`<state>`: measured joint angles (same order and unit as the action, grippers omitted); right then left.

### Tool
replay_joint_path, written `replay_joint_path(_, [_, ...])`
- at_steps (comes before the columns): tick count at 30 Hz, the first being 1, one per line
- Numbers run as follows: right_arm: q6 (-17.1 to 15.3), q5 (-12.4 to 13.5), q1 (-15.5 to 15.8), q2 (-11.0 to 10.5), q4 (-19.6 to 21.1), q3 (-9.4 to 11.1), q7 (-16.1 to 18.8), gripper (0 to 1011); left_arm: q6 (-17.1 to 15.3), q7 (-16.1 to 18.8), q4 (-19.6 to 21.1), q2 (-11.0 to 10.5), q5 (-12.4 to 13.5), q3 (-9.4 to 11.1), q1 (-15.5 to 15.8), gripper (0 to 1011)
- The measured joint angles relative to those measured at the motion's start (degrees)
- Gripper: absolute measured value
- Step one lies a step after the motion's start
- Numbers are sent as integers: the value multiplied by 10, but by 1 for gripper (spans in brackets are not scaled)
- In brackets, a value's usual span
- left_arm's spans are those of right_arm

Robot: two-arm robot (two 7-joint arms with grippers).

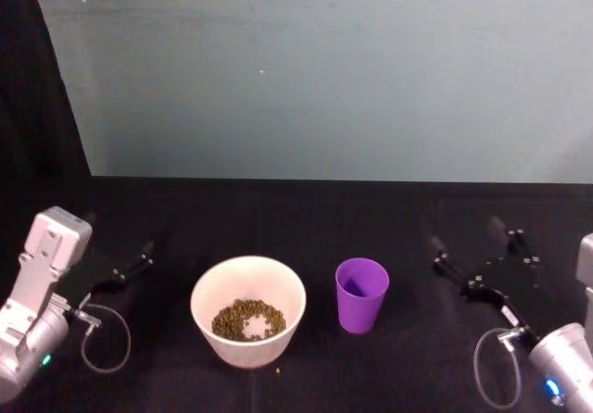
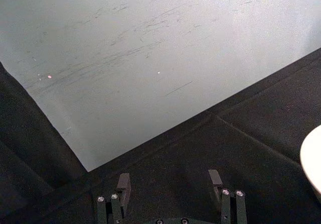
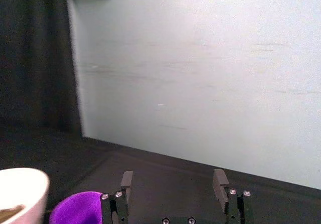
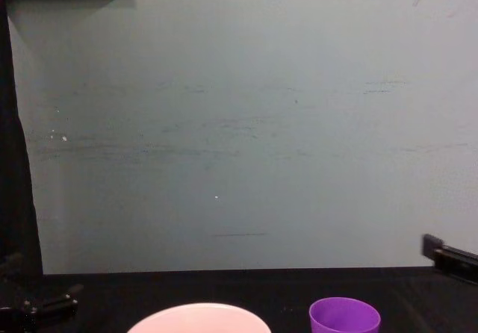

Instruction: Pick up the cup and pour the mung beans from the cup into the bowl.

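Beans [image 1: 247, 320] lie in the bowl [image 1: 206, 294] around the middle of the visible tabletop, one spilled just before it. Beside it the cup [image 1: 361, 294] stands upright, its bottom hard to see. Left gripper [image 1: 146, 254] and right gripper [image 1: 474, 243] flank them, fingers spread, holding nothing.

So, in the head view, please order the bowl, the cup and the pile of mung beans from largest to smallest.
1. The bowl, clearly the widest.
2. The mung beans in the bowl and the cup look about the same size, so I would not rank them.
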<state>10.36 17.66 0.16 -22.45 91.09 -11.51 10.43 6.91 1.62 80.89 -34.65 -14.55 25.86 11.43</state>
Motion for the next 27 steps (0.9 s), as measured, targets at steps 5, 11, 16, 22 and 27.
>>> replay_joint_path(5, [17,-31,16,15,-11,21,-42,1003,0,0,0,0,0,0,0,1003])
replay_joint_path(11, [21,-55,17,24,-24,30,-60,1003,0,0,0,0,0,0,0,1003])
replay_joint_path(16, [22,-60,13,30,-38,34,-52,1003,0,0,0,0,0,0,0,1003])
replay_joint_path(22, [22,-60,13,30,-38,34,-51,1003,0,0,0,0,0,0,0,1003])
replay_joint_path(27, [22,-60,13,30,-37,34,-52,1003,0,0,0,0,0,0,0,1003])
